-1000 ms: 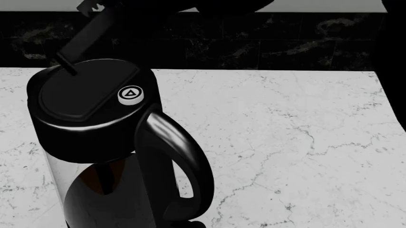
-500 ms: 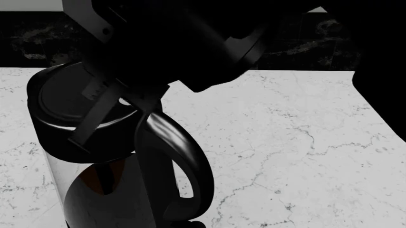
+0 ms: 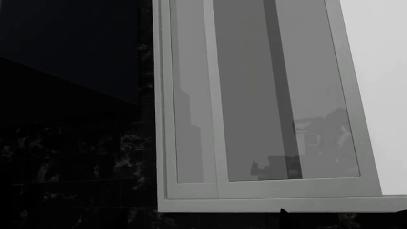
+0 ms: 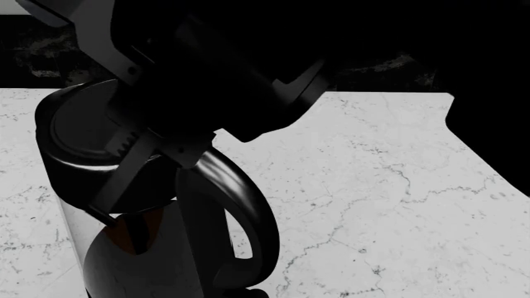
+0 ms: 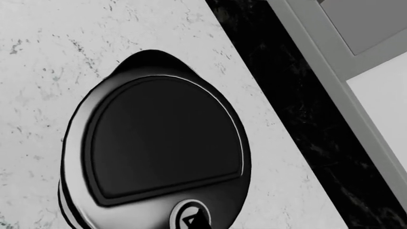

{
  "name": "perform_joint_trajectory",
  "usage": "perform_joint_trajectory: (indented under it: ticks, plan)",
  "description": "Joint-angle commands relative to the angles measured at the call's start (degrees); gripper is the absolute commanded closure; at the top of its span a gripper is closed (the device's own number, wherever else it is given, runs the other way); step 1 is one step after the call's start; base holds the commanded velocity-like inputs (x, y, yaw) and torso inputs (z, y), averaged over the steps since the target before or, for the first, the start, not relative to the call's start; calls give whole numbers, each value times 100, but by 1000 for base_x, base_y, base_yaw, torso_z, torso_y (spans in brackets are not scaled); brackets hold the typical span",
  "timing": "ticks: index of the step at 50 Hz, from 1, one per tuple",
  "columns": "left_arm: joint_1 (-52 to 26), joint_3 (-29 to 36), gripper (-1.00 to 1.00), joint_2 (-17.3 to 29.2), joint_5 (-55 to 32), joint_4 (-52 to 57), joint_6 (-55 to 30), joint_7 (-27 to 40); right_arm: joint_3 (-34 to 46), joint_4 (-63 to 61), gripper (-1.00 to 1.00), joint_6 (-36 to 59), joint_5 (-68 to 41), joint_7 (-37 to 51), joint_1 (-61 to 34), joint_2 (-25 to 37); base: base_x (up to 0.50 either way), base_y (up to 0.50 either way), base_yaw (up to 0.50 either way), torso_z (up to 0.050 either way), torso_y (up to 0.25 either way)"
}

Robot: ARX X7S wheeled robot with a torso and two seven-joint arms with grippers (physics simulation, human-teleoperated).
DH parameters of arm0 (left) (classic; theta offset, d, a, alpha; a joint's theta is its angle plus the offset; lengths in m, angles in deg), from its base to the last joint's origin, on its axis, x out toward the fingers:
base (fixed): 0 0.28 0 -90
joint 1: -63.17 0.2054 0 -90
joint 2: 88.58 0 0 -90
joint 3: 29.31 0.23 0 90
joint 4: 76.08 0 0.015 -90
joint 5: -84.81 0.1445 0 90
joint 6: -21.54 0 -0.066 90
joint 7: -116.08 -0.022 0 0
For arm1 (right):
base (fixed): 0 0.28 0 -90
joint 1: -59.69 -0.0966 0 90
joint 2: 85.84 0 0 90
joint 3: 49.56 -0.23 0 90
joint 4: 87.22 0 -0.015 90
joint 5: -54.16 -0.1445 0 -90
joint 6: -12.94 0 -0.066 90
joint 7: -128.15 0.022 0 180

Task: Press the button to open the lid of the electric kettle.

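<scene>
The electric kettle [image 4: 240, 211] stands at the left of the head view, with a glass body, a black loop handle and a black lid [image 4: 74, 124]. My right arm reaches in from the upper right and covers most of the lid. My right gripper [image 4: 166, 146] sits over the spot where the button lies, so the button is hidden in that view. In the right wrist view the lid [image 5: 162, 143] shows from above. A single dark tip of the right gripper [image 5: 200, 222] lies on the black centre of the button [image 5: 178, 213]. The jaws look shut. The left gripper barely shows.
The kettle stands on a white marble counter [image 4: 373, 186], which also shows in the right wrist view [image 5: 51, 57]. A black stone backsplash [image 4: 33, 56] runs behind it. The left wrist view faces a grey window frame [image 3: 254, 95] on a dark wall.
My right arm has swung in over the kettle from the back and come lower. The button, plain in the head view a second ago, is now covered by the gripper.
</scene>
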Motion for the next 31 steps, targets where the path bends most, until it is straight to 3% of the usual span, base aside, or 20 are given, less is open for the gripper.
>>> perform_joint_trajectory:
  ticks: [1, 31]
  plan:
    - [0, -97, -100, -143, 343, -132, -7, 145, -19, -37, 100, -108, 139, -228, 119, -104, 0, 0, 0, 0, 0]
    - [13, -114, -100, -89, 292, -92, -37, 216, 276, -167, 100, -240, 126, -297, 252, -129, 1, 0, 0, 0, 0]
